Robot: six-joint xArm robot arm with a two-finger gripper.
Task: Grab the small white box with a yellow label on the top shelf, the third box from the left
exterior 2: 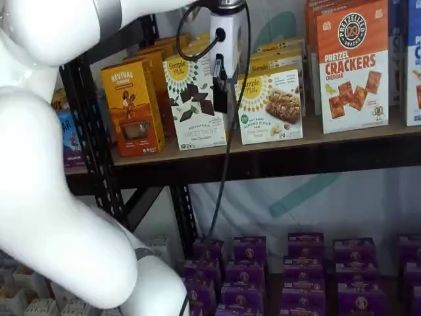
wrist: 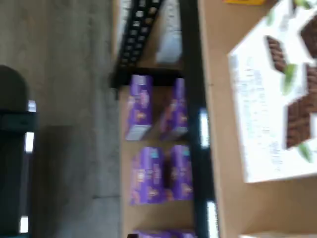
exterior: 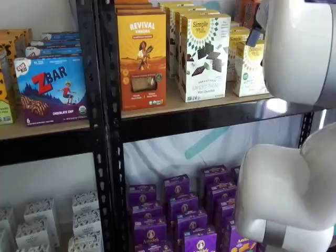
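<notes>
Shelf view shows gripper [exterior 2: 220,89] w/ black fingers side-on, can't tell if apart or together, hanging just in front of small white box [exterior 2: 271,105] on top shelf [exterior 2: 329,141], box slightly toward the pretzel crackers box [exterior 2: 352,66].

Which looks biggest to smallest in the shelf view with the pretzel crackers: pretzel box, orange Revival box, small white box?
1. Pretzel crackers box, though it may stand nearer the camera.
2. Orange Revival box.
3. Small white box, clearly the squattest.
</notes>
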